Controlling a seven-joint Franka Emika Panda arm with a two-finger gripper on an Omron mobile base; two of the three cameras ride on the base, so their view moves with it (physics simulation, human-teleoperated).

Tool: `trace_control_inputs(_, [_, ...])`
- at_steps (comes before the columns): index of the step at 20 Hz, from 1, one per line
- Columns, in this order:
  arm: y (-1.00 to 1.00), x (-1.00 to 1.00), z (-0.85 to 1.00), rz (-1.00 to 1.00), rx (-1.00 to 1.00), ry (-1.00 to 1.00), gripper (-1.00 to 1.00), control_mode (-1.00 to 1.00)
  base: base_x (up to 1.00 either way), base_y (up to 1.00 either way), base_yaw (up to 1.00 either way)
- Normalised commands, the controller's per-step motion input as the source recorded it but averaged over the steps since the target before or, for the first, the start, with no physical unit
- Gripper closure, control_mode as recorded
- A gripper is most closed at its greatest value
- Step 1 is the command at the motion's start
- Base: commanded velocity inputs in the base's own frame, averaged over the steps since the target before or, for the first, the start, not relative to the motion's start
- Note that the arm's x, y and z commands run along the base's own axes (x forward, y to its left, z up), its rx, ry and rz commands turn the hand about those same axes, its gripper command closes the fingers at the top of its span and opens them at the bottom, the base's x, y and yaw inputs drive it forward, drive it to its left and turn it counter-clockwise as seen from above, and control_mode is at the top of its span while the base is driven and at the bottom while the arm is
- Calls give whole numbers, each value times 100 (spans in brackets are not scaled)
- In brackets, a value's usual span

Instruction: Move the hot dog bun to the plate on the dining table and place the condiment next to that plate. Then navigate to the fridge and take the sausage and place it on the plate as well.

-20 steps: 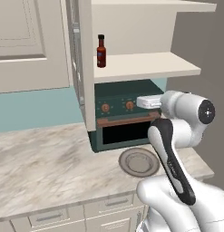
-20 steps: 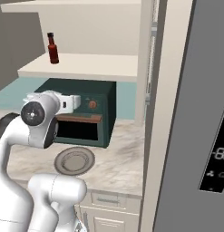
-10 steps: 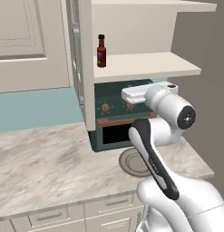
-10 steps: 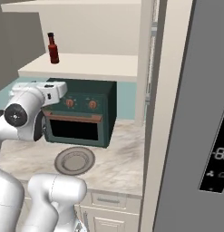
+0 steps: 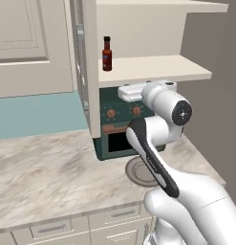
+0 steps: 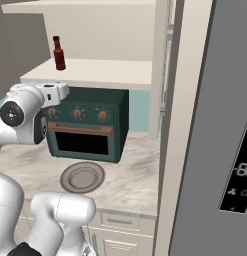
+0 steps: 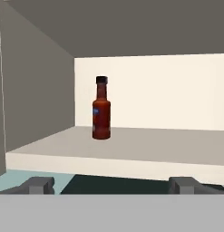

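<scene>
The condiment, a dark red bottle [image 5: 107, 53] with a black cap, stands upright on the cream shelf [image 5: 153, 67] above the green toaster oven [image 5: 109, 115]. In the hand view the bottle [image 7: 101, 108] is ahead and a little left, some way back on the shelf [image 7: 131, 147]. My gripper [image 7: 112, 186] is open and holds nothing, just below and in front of the shelf edge. Its white hand [image 5: 131, 92] hovers at the oven's top, right of the bottle [image 6: 58, 53]. The hot dog bun, the dining table and the sausage are out of view.
A grey plate [image 5: 137, 173] lies on the marble counter [image 5: 43, 172] before the oven [image 6: 87, 125]. A cabinet side wall [image 5: 91, 72] bounds the shelf on the left. The tall grey fridge [image 6: 220, 125] stands at the right.
The arm has swung left across the front of the oven and the hand has risen slightly toward the shelf edge. The gripper has stayed open. The bottle has not moved.
</scene>
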Motion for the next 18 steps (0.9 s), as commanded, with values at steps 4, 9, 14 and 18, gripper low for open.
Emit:
trace_control_inputs(4, [17,10,0,0,0,2,-100,-100,0,0,0])
trace_control_inputs(9, [12,4,0,0,0,0,-100,-100,0,0,0])
trace_control_inputs(14, [7,10,0,0,0,1,-100,-100,0,0,0])
trace_control_inputs(18, [0,1,17,0,0,-1,-100,-100,0,0,0])
